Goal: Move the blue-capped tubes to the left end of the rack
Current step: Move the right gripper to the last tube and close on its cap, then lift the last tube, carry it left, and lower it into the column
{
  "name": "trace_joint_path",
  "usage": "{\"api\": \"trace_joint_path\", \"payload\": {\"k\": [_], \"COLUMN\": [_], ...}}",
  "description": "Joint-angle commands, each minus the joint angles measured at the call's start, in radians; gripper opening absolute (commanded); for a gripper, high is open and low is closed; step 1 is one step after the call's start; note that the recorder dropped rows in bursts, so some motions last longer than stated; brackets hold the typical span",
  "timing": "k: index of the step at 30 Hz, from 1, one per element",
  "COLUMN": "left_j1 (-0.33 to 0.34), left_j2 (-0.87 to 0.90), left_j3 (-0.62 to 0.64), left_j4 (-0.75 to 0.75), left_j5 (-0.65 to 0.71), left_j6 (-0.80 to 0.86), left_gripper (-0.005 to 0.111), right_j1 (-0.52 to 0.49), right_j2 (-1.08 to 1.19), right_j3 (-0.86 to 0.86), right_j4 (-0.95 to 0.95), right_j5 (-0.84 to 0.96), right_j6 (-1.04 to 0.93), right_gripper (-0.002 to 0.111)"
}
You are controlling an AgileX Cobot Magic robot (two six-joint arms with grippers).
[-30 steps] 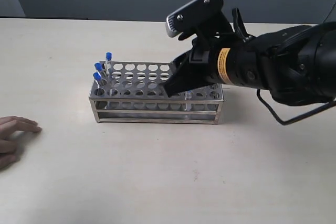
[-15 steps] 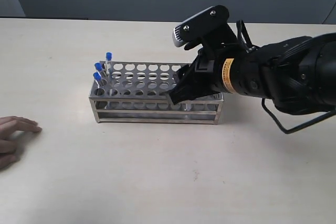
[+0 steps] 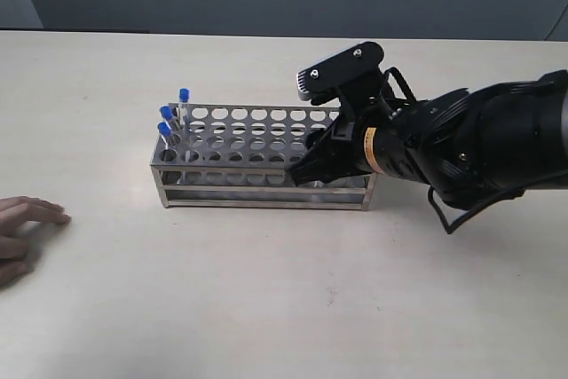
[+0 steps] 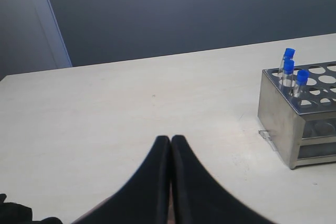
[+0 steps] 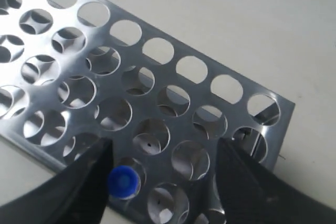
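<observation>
The steel rack (image 3: 232, 142) stands mid-table. Three blue-capped tubes (image 3: 165, 114) stand in holes at its left end; the left wrist view shows them too (image 4: 286, 65), on the rack's near corner (image 4: 281, 114). My right gripper (image 3: 306, 170) hangs low over the rack's right part, open wide. In the right wrist view a fourth blue-capped tube (image 5: 124, 181) stands in an edge-row hole of the rack (image 5: 157, 74), just beside one finger (image 5: 89, 177) of the right gripper (image 5: 163, 153), and the other finger is far off. My left gripper (image 4: 170, 140) is shut on nothing above bare table.
A person's hand (image 3: 22, 230) rests on the table at the left edge, in front of the rack. The right arm's dark body (image 3: 479, 139) covers the table to the right of the rack.
The right gripper has come down and slightly to the right, and is now close over the rack's right front part. The three tubes at the left end and the hand have not moved.
</observation>
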Motion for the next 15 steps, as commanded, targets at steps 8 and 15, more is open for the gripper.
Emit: {"api": "trace_joint_path", "payload": {"k": [8,15], "left_j1": [-0.004,-0.004], "left_j2": [0.003,0.003], "left_j3": [-0.005,-0.005], "left_j4": [-0.005,-0.005], "left_j5": [-0.008,-0.008], "left_j6": [-0.001,-0.001], "left_gripper": [0.001,0.001], "right_j1": [-0.003,-0.003], "right_j2": [0.057,0.050], "right_j3": [0.002,0.002], "right_j4": [-0.018,-0.018], "right_j5": [-0.067,-0.065], "right_j6": [0.029,0.035], "right_gripper": [0.043,0.000]}}
